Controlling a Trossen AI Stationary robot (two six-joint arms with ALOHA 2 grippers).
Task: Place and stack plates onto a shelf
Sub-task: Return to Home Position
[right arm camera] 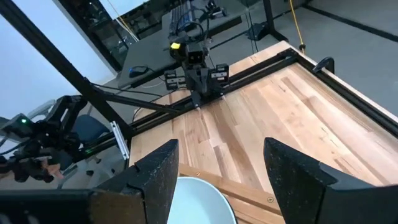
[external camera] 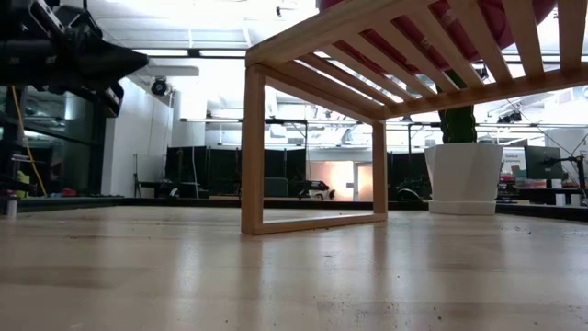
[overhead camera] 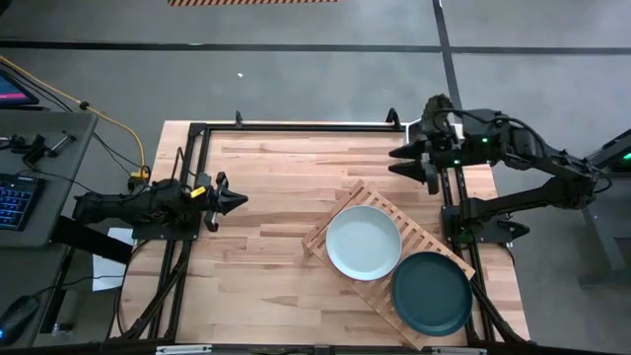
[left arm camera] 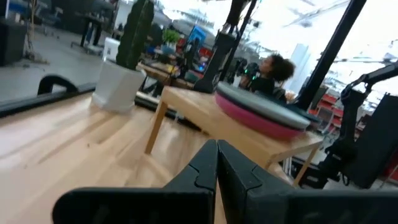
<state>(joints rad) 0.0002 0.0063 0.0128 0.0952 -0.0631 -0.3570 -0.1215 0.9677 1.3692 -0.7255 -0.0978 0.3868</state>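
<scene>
Your left arm [overhead camera: 128, 205], frame left, was matte black, with yellow tags [overhead camera: 197, 189] near the pointed left gripper [overhead camera: 240, 200]; your right arm [overhead camera: 523, 148], upper right, carried green lights [overhead camera: 485, 141].

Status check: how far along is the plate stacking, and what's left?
Done: the shelf carries plates stacked in two spots, the mint plate and the teal plate on top. In hand: nothing; the left pincer is shut, the right pincer open, both clear of the shelf. Left: no plate shows off the shelf from above, so probably only parking the arms.
</scene>
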